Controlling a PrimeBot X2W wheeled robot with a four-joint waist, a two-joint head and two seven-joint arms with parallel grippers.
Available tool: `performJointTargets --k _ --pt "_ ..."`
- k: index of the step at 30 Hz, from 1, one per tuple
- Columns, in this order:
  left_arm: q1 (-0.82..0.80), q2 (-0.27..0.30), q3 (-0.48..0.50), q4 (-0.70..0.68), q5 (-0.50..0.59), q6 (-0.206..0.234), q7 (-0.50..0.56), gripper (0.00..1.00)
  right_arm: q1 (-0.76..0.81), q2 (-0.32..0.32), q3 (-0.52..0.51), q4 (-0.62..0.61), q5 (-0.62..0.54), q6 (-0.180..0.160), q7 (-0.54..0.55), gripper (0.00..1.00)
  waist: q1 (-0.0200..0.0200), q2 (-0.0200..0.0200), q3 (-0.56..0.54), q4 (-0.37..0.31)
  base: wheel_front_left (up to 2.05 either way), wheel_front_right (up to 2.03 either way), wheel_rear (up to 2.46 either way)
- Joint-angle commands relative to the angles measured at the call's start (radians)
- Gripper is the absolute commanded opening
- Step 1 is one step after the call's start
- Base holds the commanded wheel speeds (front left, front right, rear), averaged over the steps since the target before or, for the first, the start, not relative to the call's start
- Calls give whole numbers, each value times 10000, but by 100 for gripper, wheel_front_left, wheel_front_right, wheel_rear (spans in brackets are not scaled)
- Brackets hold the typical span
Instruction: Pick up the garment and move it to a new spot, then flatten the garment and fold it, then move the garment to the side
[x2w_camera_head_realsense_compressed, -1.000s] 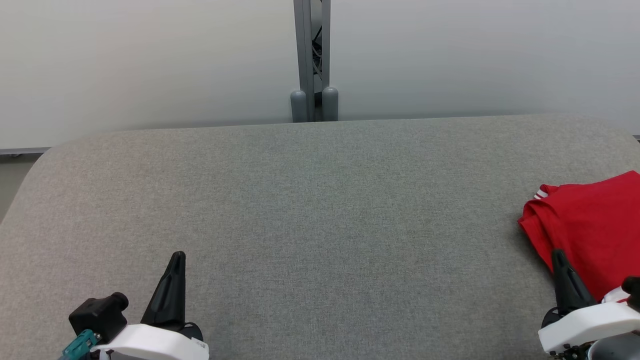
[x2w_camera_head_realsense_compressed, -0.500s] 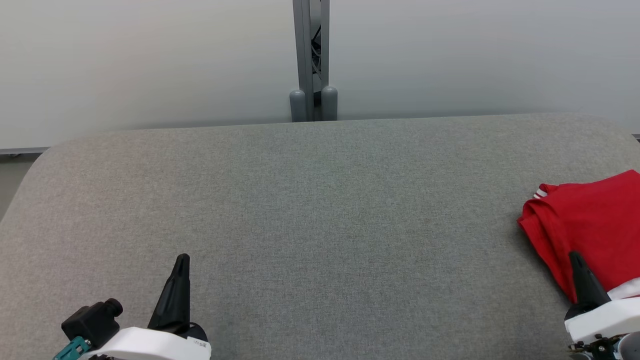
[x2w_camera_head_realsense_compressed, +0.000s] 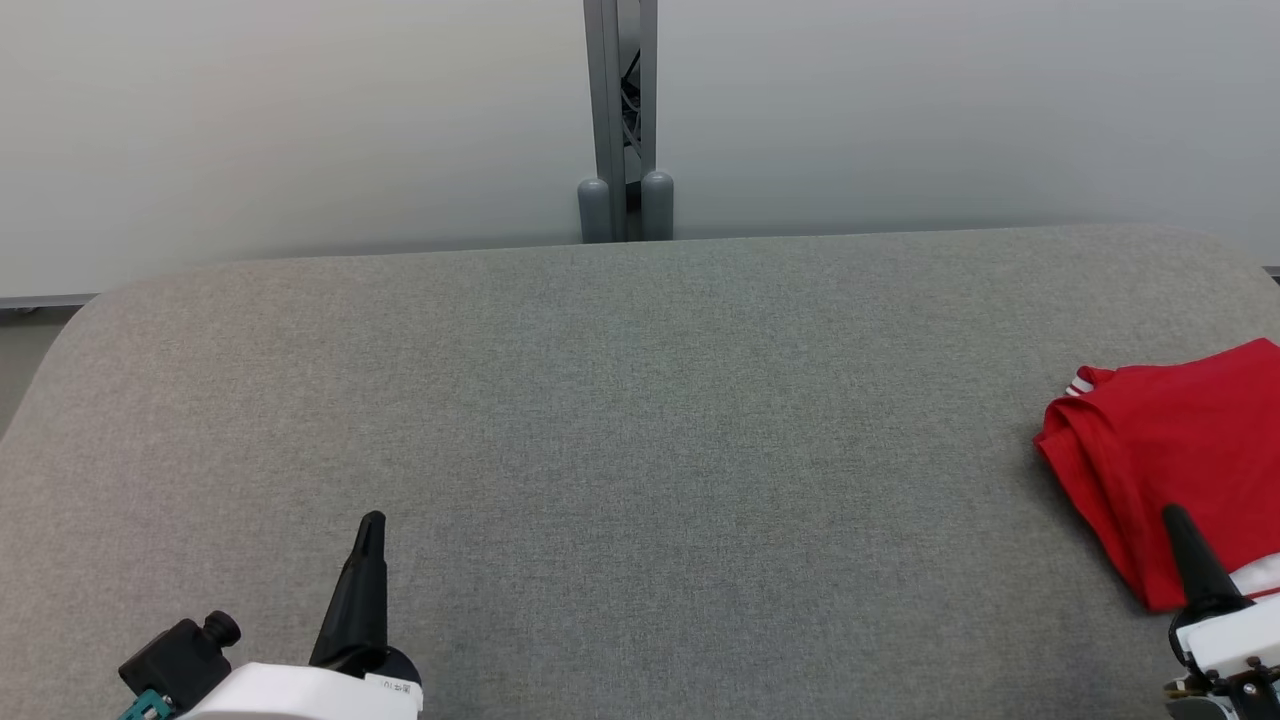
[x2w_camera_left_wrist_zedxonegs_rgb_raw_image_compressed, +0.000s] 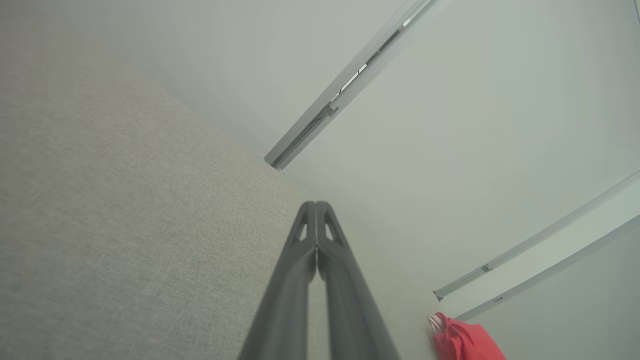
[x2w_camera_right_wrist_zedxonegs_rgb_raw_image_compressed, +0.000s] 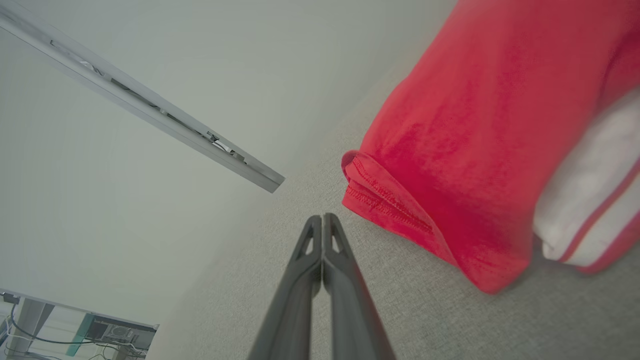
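Garment lies on the largest thing in view, a wide table covered in grey woven fabric with rounded far corners. A pale plain wall stands behind the table, split by an upright grey metal post at the middle of the far edge.

The garment is red and folded over on itself in layers. It sits at the table's right side, toward the near edge, and runs out of the head view to the right. The right wrist view shows it close: a doubled, stitched hem at the corner nearest the camera and a white band with red stripes beside the red cloth. The left wrist view has it small and far off.

Left gripper is at the lower left over bare table, well apart from the garment. Its own camera shows the two dark fingers pressed together along their tips — fully closed, with nothing between them.

Right gripper is at the lower right, its fingers crossing the garment's near-left edge in the head view. Its wrist view shows the tips meeting, empty, just beside the hem corner and not touching it.

A small black block sits on the left wrist beside the white housing.
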Motion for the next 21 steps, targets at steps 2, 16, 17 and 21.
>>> performJointTargets --k 2,16,17,21 --pt "-19 -26 119 -157 -331 -147 -42 0 -285 -124 -193 -57 452 -1 232 0 0 -1 3 -3 0 0 0" --pt "131 -349 254 -239 -1567 -508 -81 0 -429 -160 -817 113 2020 -1 1151 0 0 -1 19 -23 0 0 0" --pt "142 -368 263 -244 -1651 -534 -84 0 -442 -163 -860 123 2120 -1 1214 0 0 -1 20 -24 0 0 0" --pt "192 -456 296 -266 -1968 -633 -94 0 -468 -173 -1017 170 2532 -1 1447 0 0 -1 25 -30 0 0 0"
